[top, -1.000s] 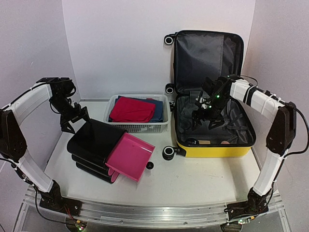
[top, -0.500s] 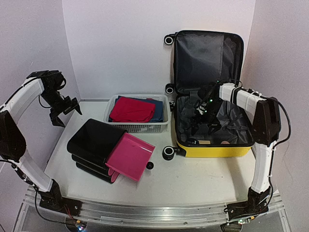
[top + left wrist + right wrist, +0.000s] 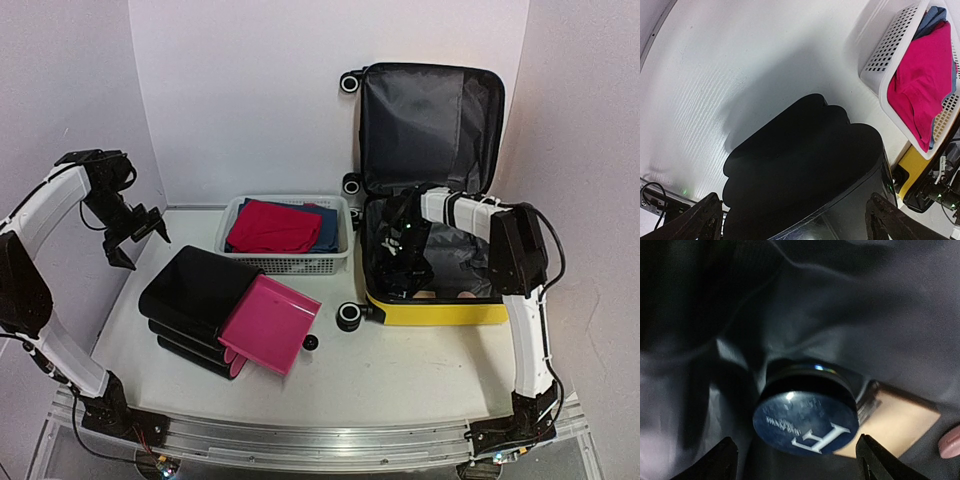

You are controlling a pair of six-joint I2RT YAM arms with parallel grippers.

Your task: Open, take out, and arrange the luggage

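The luggage, a yellow hard-shell suitcase (image 3: 440,310), lies open at the right, its dark lined lid (image 3: 430,120) leaning on the back wall. My right gripper (image 3: 405,265) is down in its front left part. In the right wrist view the right gripper (image 3: 800,460) is open, its fingertips flanking a round dark blue jar lid (image 3: 805,422) marked with a white F, without touching it. A beige item (image 3: 900,425) and a pink item (image 3: 950,442) lie beside the jar on the grey lining. My left gripper (image 3: 135,243) hangs open and empty, left of the black case (image 3: 195,290).
A white mesh basket (image 3: 285,262) with red cloth (image 3: 272,228) over blue stands behind the black case, whose pink end (image 3: 268,322) faces front. A small black cap (image 3: 311,343) lies near the suitcase wheel (image 3: 349,315). From the left wrist, the black case (image 3: 805,160) and the basket (image 3: 880,75) show.
The right gripper went left and down inside the suitcase to the jar, its jaws narrowing slightly. The left gripper drew back leftward from the black case, then held still.
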